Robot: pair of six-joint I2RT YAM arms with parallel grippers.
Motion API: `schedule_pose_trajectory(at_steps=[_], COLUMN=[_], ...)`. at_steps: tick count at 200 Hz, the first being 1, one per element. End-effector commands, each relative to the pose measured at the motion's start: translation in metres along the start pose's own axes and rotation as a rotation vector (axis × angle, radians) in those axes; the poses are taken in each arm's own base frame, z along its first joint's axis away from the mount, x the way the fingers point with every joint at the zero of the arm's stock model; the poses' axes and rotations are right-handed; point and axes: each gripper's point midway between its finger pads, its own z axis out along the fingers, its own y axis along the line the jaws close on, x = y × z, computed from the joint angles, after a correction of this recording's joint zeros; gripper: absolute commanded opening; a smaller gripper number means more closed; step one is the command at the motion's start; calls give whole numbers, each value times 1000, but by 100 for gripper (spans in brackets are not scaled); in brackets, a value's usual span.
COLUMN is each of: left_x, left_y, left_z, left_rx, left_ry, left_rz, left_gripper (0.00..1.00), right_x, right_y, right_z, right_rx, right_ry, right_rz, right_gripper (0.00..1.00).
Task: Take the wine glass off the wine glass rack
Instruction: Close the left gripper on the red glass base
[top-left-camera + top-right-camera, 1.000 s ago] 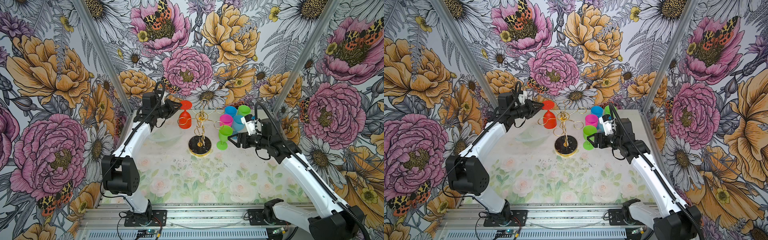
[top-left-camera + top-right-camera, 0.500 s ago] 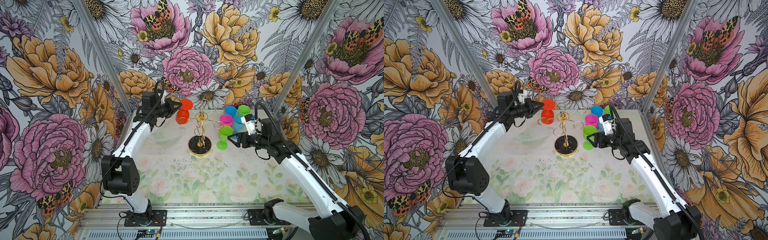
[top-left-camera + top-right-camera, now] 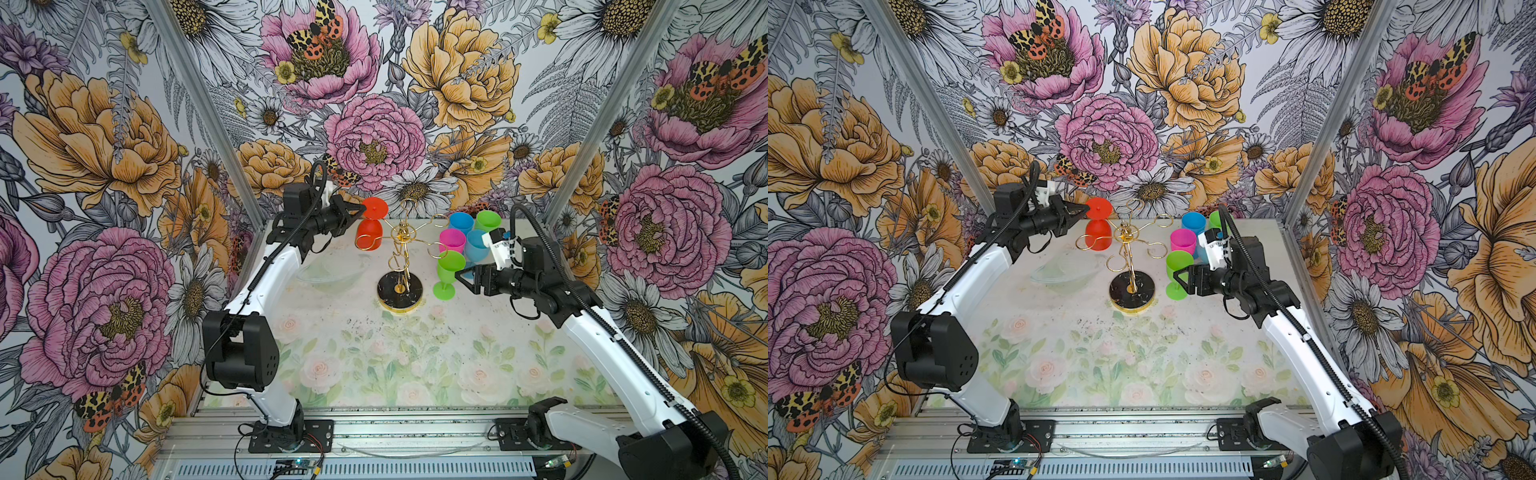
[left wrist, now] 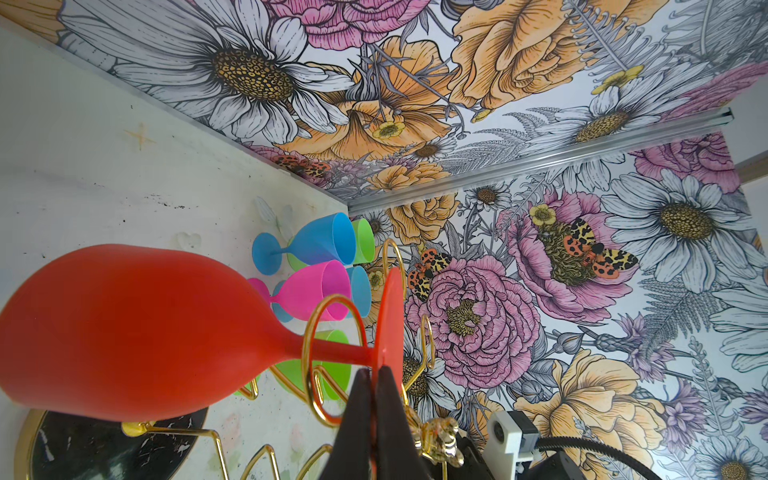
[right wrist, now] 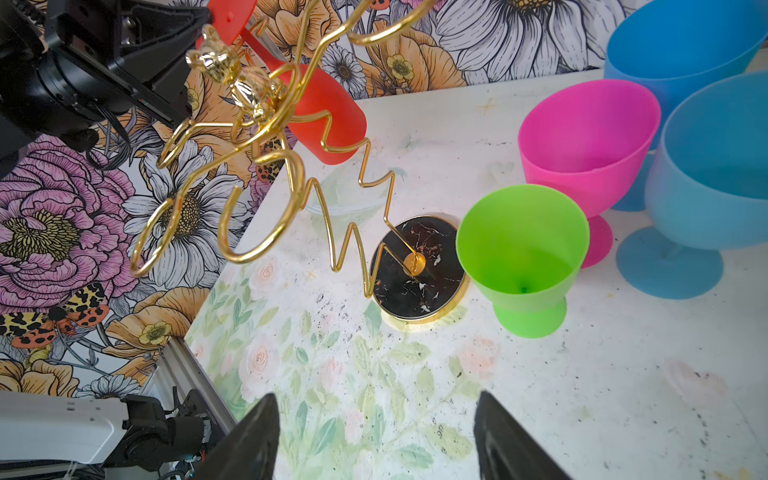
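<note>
**Left gripper pinches the red glass's foot at the rack**

Since 1 second ago the left gripper (image 3: 360,212) has edged in and pressed its jaws together on the foot of the red wine glass (image 3: 368,233). The glass itself has hardly shifted. In the left wrist view the 2 black tapered fingers (image 4: 357,415) meet on the thin flat edge of the round foot, with only that disc between them.

The glass is matte, smooth and opaque, and looks like soft plastic or silicone. It hangs upside down, its rounded bowl below and its foot on top. Its slim stem passes through 1 curled loop of the wine glass rack (image 3: 400,266), so it is still on the rack.

The rack is thin, shiny gold wire. It has a zigzag central post, curled hook arms and a small gold figure at the top. Its round base (image 3: 400,289) is glossy black with pale veins and a gold rim, and it stands on the table (image 3: 395,353), a worn white surface printed with pale roses.

The right gripper (image 3: 459,279) is high over the table with its jaws spread wide, holding nothing. It is just beside an upright green glass (image 3: 449,268). Behind that stand a pink glass (image 3: 452,241), 2 blue glasses (image 3: 461,221) and another green one (image 3: 488,220), all matte, all upright and clustered close together.
</note>
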Motion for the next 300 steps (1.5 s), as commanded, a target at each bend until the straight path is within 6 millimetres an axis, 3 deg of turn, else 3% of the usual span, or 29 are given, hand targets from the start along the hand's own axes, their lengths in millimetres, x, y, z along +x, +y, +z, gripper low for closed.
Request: schedule_pose_trajectory(at_steps=[1, 70, 132, 194, 300], left_x=[1, 16, 18, 7, -6], left_y=[-40, -55, -58, -60, -45], left_z=[-15, -10, -1, 14, 34], left_rx=[87, 121, 128, 143, 150], left_ry=[-12, 40, 59, 77, 86], left_rz=[48, 32, 24, 16, -27], left_gripper=[0, 0, 0, 0, 0], right_x=[-7, -8, -6, -5, -2], right_y=[9, 10, 10, 9, 8], right_z=[-5, -3, -6, -7, -8], right_rx=[-28, -36, -33, -29, -27], right_ry=[-38, -43, -50, -54, -54], right_rz=[-20, -13, -14, -15, -13], right_gripper=[75, 75, 75, 75, 75])
